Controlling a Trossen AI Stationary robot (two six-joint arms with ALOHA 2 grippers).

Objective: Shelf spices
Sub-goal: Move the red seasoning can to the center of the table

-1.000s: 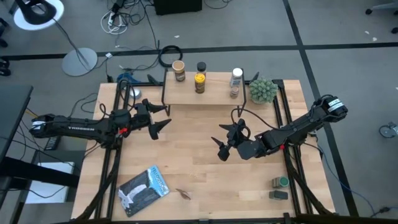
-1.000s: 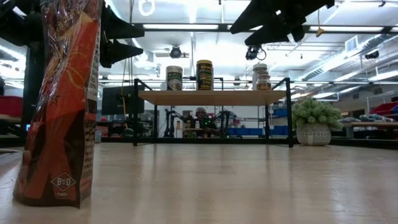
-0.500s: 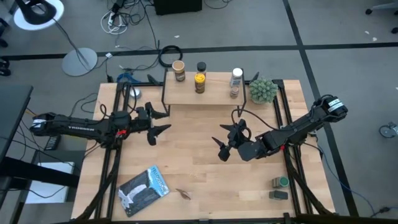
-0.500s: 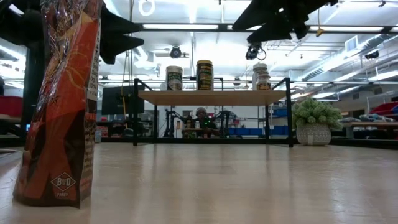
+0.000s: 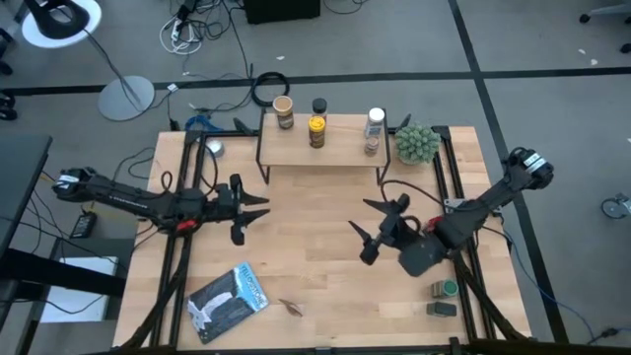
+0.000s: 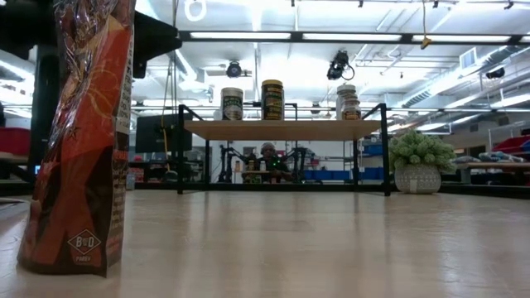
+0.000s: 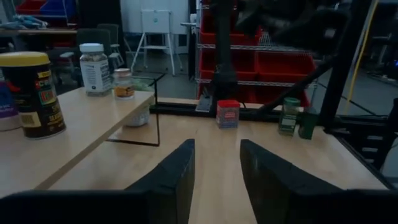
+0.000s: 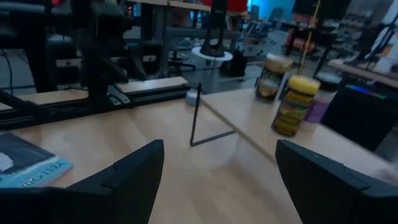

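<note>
Standing on the shelf [image 5: 325, 144] at the table's far edge are five spices: a tan-lidded jar [image 5: 284, 111], a black-lidded jar [image 5: 318, 106], a yellow jar [image 5: 316, 130], a white-capped bottle [image 5: 374, 125] and a small clear jar. The low view shows them upright on the board, above its black legs. A potted plant [image 5: 417, 143] sits just beside the shelf's right end. Near the table's right front corner lie a green tin [image 5: 448, 288] and a dark tin [image 5: 441, 309], well apart from the shelf; the left wrist view shows a red tin [image 7: 227, 114] and green ones there too. The left gripper [image 5: 246, 208] hangs over the table's left side, in front of the shelf, its fingers [image 7: 172, 176] a narrow gap apart and pinching nothing. The right gripper [image 5: 383, 229] hangs over the table's middle right, its fingers [image 8: 133, 174] spread wide and empty. A blue-white packet [image 5: 228, 301] lies flat near the front left, with a small brown scrap [image 5: 291, 309] beside it.
</note>
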